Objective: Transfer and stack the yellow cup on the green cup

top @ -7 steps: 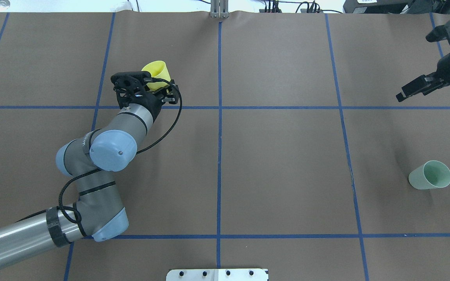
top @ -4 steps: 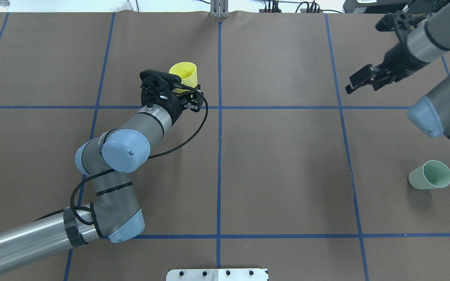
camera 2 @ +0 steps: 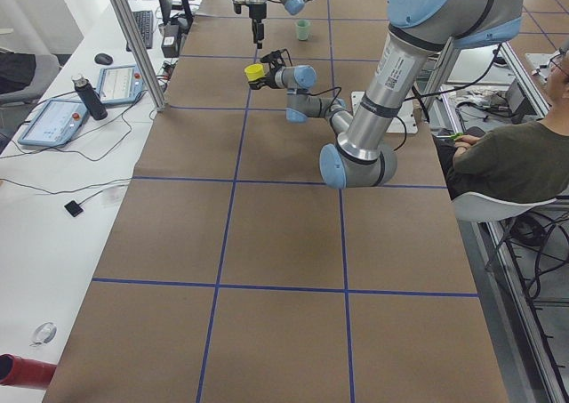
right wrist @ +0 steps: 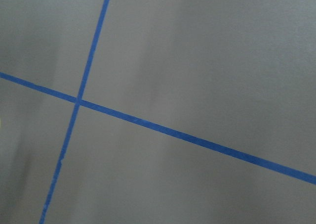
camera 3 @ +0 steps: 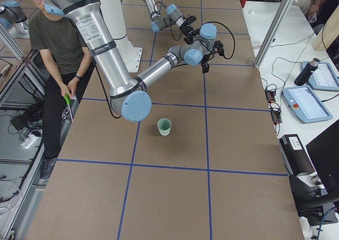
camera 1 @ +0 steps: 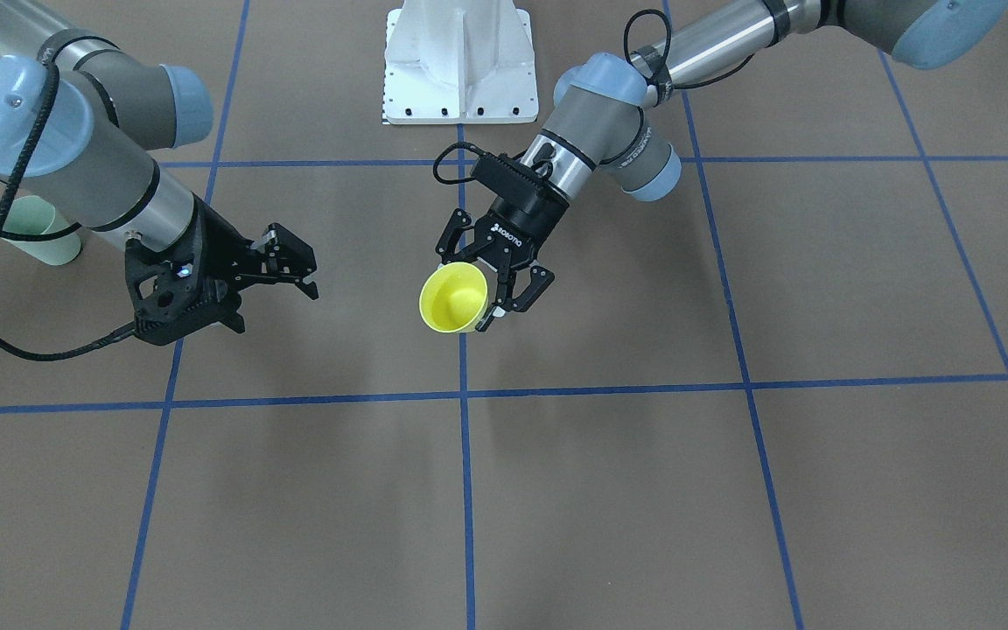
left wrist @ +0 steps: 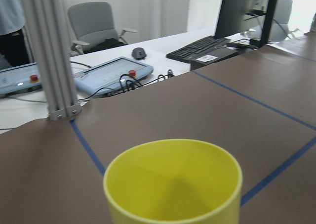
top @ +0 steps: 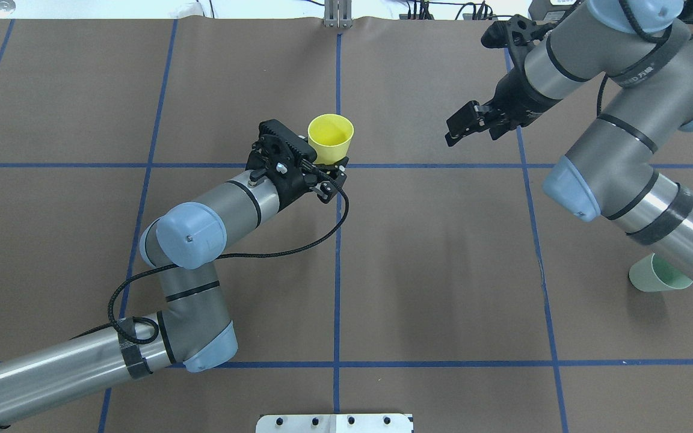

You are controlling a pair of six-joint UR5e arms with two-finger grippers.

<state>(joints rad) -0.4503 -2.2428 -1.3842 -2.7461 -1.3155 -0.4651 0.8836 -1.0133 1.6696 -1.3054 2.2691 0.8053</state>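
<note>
While the left gripper (camera 1: pixel 488 293) clamps the yellow cup (top: pixel 330 133), the right gripper (top: pixel 459 127) hangs spread and empty.
The green cup (camera 3: pixel 164 126) stands upright, well apart from both.

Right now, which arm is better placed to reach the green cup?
Likely the right: the green cup stands in its half, and the right gripper is open near the yellow cup the left gripper holds.
</note>
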